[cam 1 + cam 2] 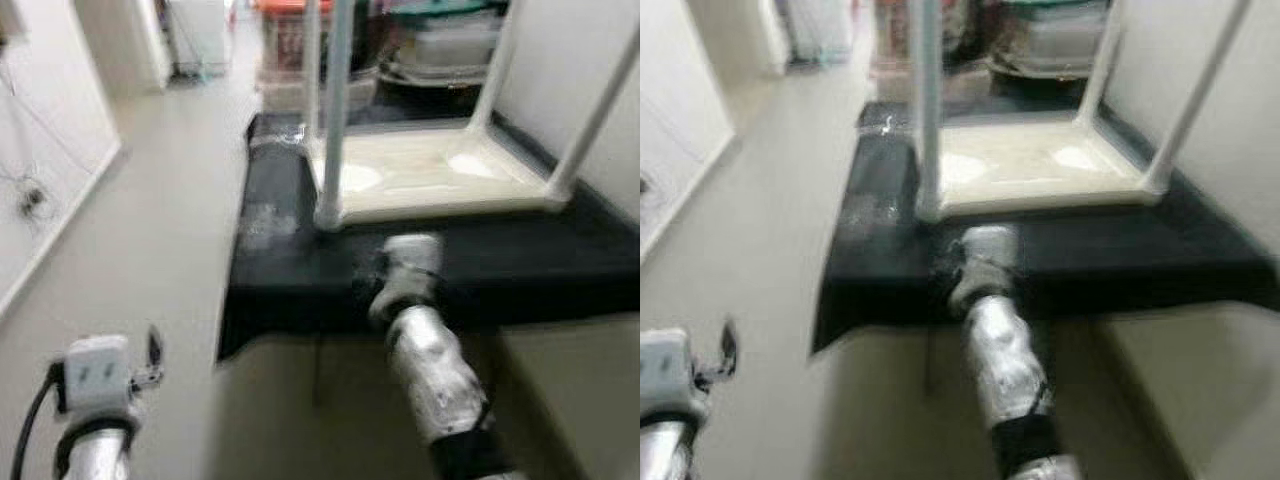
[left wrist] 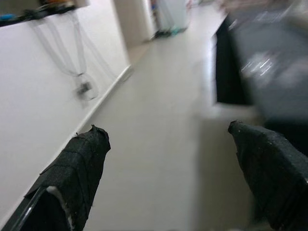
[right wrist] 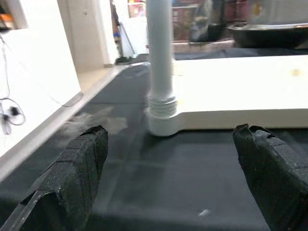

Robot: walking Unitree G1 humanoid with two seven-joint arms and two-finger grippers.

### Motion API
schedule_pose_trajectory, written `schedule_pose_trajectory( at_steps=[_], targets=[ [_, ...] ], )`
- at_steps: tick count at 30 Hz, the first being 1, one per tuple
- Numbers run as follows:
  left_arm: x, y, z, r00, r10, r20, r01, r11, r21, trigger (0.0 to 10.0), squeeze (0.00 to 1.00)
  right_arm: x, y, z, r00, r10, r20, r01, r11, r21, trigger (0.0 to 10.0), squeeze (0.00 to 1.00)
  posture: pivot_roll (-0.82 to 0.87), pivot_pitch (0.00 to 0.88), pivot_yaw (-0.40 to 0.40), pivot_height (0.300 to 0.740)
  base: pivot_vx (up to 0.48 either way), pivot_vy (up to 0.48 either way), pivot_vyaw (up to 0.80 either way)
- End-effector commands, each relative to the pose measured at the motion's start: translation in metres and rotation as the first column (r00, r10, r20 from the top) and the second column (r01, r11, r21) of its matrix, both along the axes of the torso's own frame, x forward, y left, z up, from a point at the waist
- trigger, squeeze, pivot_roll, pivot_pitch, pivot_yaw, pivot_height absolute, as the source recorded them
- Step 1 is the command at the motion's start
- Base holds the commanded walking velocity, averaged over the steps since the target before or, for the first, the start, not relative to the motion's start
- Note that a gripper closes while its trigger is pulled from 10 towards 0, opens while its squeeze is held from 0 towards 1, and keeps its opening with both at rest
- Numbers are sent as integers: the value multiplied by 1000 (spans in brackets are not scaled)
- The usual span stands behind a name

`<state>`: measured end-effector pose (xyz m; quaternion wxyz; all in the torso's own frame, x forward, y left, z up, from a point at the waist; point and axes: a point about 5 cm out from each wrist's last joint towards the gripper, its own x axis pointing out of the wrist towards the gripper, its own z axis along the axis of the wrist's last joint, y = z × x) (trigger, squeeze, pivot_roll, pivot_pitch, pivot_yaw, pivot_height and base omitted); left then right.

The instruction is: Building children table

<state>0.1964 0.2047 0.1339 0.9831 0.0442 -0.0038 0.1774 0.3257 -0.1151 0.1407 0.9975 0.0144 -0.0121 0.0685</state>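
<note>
Black-fingered and spread wide, the right gripper (image 3: 168, 178) hovers over the dark cloth (image 1: 500, 265) just before the upturned white table's (image 1: 430, 175) near leg (image 3: 160, 62), while the left gripper (image 2: 166, 173), also open, hangs above bare floor (image 1: 150, 260).

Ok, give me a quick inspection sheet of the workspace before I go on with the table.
Surface: black cloth draped over a raised table, shiny clear tape at its left.
Job's things: white table upside down on the cloth, legs pointing up; near-left leg seated in its corner socket.
Clutter: bins behind the cloth, blurred.
Grippers: right gripper open, low over the cloth facing that leg; left gripper open, over bare floor.
Cables: cord along the left wall.
Surroundings: hallway.
</note>
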Motion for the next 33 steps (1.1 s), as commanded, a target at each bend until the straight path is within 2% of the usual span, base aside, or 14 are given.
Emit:
schedule_pose_trajectory(
  at_steps=[1, 16, 30, 33],
  targets=[
    [2, -4, 1, 1000, -16, 8, 16, 1000, -4, 10000, 0, -1, -17, -7, 998, -57, -20, 57, 998, -11, 10000, 0, 100, 0, -5, 740, 428, 0, 0],
    [2, -2, 1, 1000, -14, 1, 14, 1000, -12, 10000, 0, 1, -17, -4, 998, -65, -7, 65, 998, -11, 10000, 0, 100, 0, -4, 740, 393, 0, 0],
    [2, -3, 0, 1000, -23, -5, 23, 1000, -21, 10000, 0, 2, -25, -5, 993, -119, -5, 118, 992, -31, 10000, 0, 103, 0, -5, 740, 0, 0, 0],
    [2, -5, -1, 999, -33, -7, 33, 999, -28, 10000, 0, 4, -33, -5, 986, -167, -5, 166, 984, -61, 10000, 0, 103, 0, -5, 740, 0, 0, 0]
  ],
)
